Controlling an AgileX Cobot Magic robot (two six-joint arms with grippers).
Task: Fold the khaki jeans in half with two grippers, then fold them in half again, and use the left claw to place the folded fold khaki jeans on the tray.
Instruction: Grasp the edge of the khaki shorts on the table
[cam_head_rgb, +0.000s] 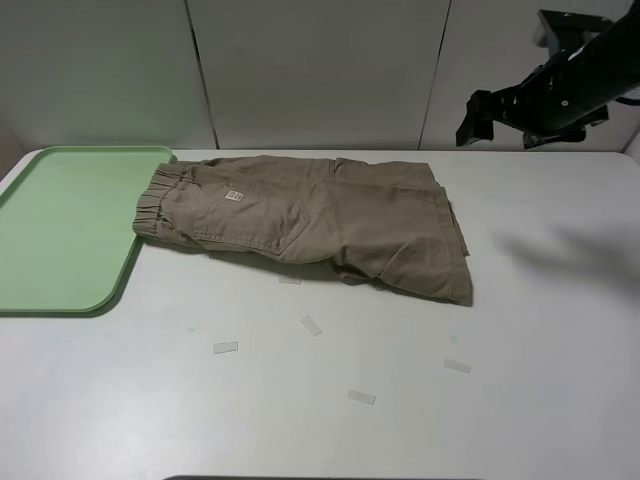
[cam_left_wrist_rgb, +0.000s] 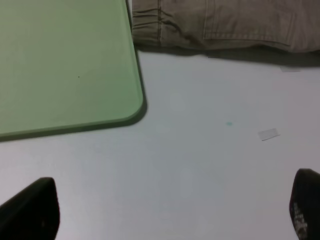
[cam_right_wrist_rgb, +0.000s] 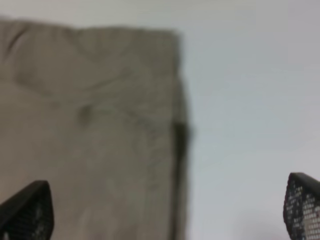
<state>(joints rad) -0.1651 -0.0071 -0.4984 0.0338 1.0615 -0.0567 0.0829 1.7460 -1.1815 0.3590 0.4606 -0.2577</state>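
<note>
A white surface fills most of the high view, with pale wall panels standing behind it. The tray, pale green with rounded corners and a low rim, lies flat at the left side of the surface with nothing on it. The khaki jeans lie on the surface just to the right of the tray. They are spread flat and a little rumpled, with the gathered waistband end against the tray's right rim and the leg hems pointing away to the right. They are not on the tray. The right gripper hangs in the air above the far right of the surface, well apart from the cloth, and a soft shadow falls on the surface below it. In its own blurred wrist view its fingers sit far apart at the two lower corners with nothing between them, looking down on the hem end of the jeans. The left claw does not show in the high view. Its wrist camera shows its fingers spread wide and empty, over bare surface near the tray's rounded corner and the waistband. A few small clear strips lie scattered on the surface in front of the jeans. A small white label sits near the waistband.
</note>
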